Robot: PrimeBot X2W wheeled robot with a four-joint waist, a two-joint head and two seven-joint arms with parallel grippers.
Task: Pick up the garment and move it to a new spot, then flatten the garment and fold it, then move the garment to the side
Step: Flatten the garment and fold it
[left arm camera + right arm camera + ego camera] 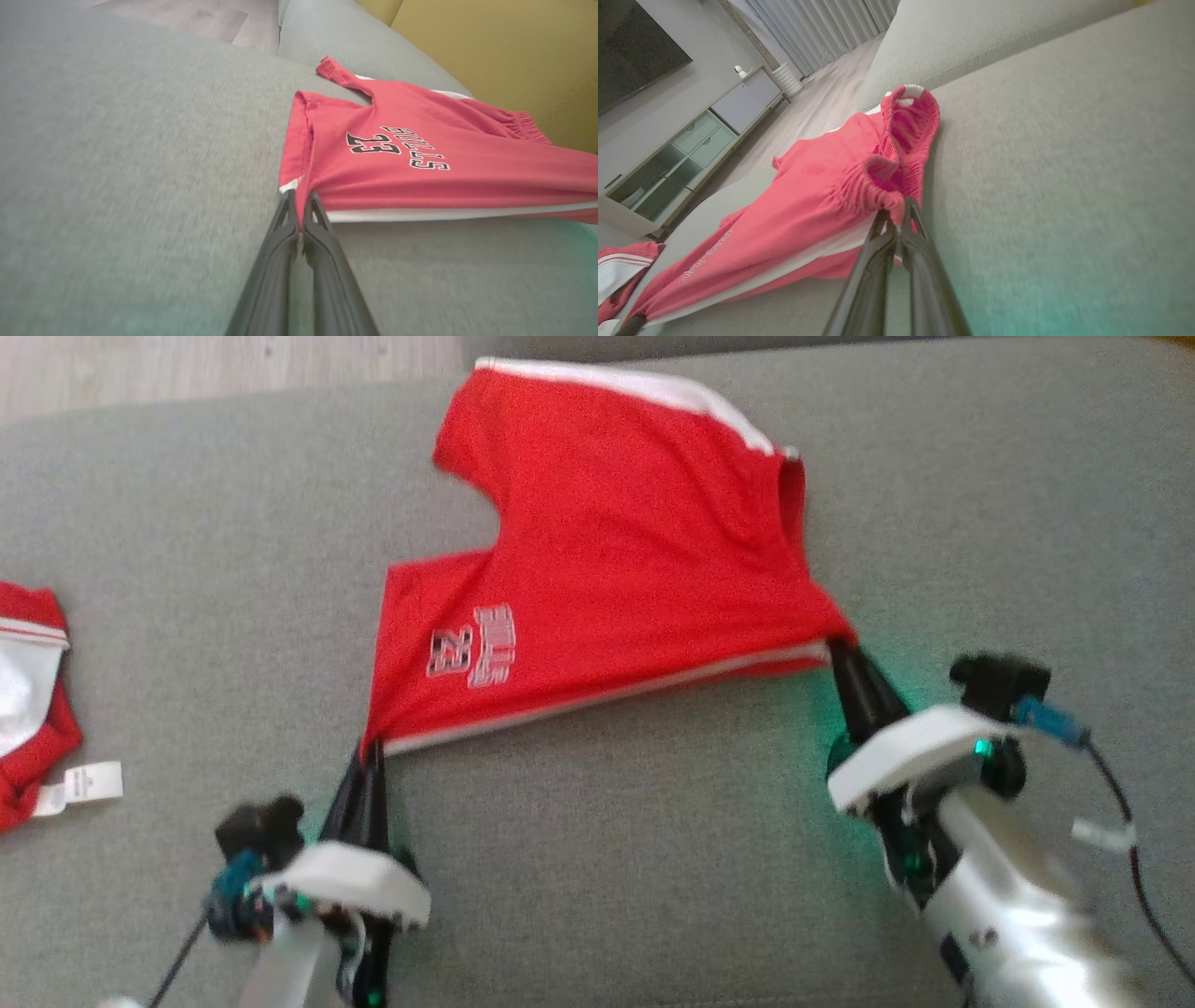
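Head view: one pair of red shorts [607, 569] lies spread on the grey sofa [653, 877], with the near white-striped edge lifted slightly. The left tool [373, 747] is closed on the hem corner of the near leg. The right tool [837, 649] is closed on the waistband corner of the same edge. A second red garment [28, 709], bearing one white label [89, 784], lies well apart at the left edge.

Left wrist view: both fingers [280, 233] are pinched together on the leg hem. The printed number faces up, and the cloth runs taut to the right.

Right wrist view: both fingers [920, 228] clamp the gathered elastic waistband. The shorts stretch taut between the two grips.

Progress, as a judgement: the shorts are gripped and mostly opened out, so this is the placing or flattening step. No fold is visible. Folding and moving the shorts to the side remain.

Count: two tools, two red garments, one label.
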